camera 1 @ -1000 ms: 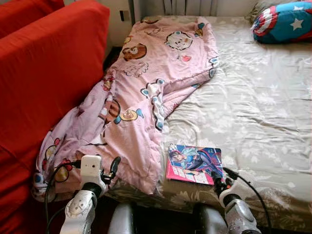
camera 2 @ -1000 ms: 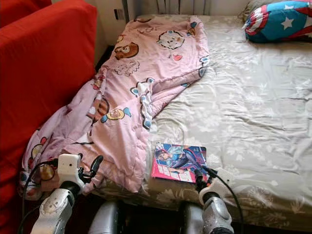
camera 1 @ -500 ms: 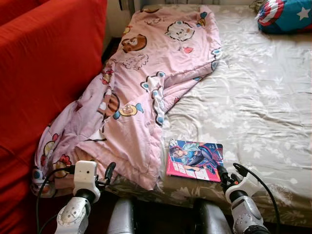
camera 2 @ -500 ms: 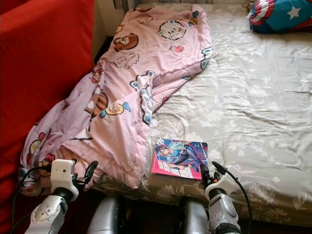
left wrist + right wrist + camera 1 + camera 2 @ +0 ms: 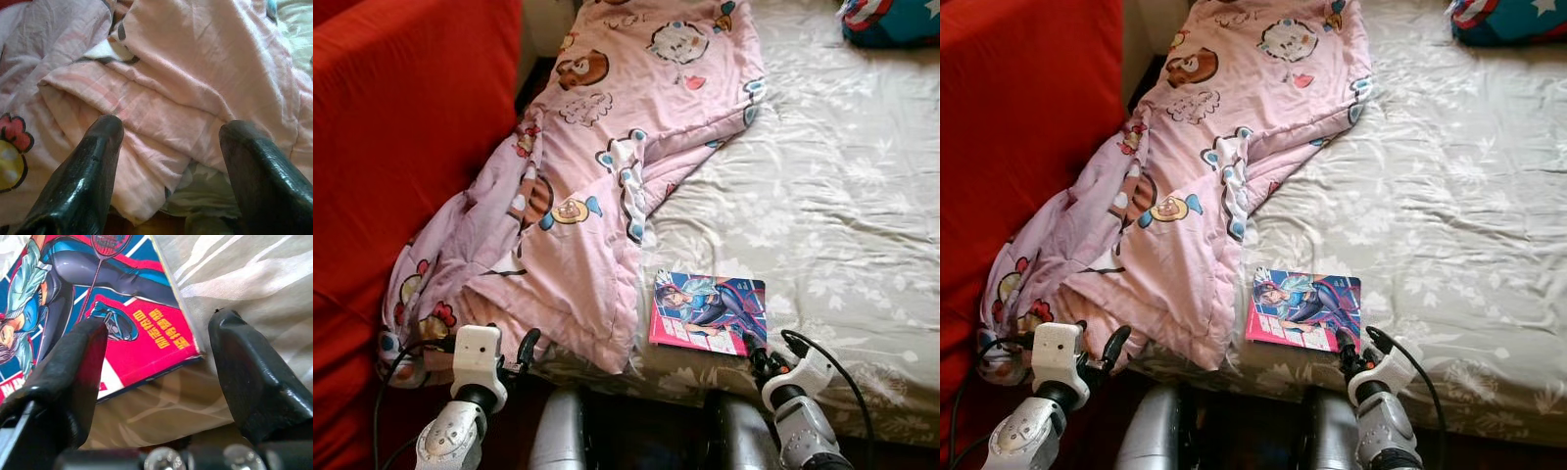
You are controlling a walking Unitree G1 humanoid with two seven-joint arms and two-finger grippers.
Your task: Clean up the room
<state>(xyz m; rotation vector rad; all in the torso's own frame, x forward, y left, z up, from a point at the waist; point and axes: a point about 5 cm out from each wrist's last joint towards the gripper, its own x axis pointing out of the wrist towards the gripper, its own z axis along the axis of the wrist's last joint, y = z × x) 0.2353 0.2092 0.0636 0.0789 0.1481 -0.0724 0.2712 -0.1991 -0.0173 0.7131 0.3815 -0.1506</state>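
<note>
On the floral bedsheet [image 5: 822, 215], right claw [image 5: 156, 357] gapes around a glossy flat comic book's [image 5: 708, 313] corner

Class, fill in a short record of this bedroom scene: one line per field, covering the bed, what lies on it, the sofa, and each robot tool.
bed: floral sheet
blanket: pink cartoon blanket, crumpled, spilling off the bed's left edge
book: comic book flat near the bed's front edge
pillow: blue and red pillow at the far corner
sofa: red sofa left of the bed
left tool: open, facing the blanket's lower edge
right tool: open, at the book's corner
</note>
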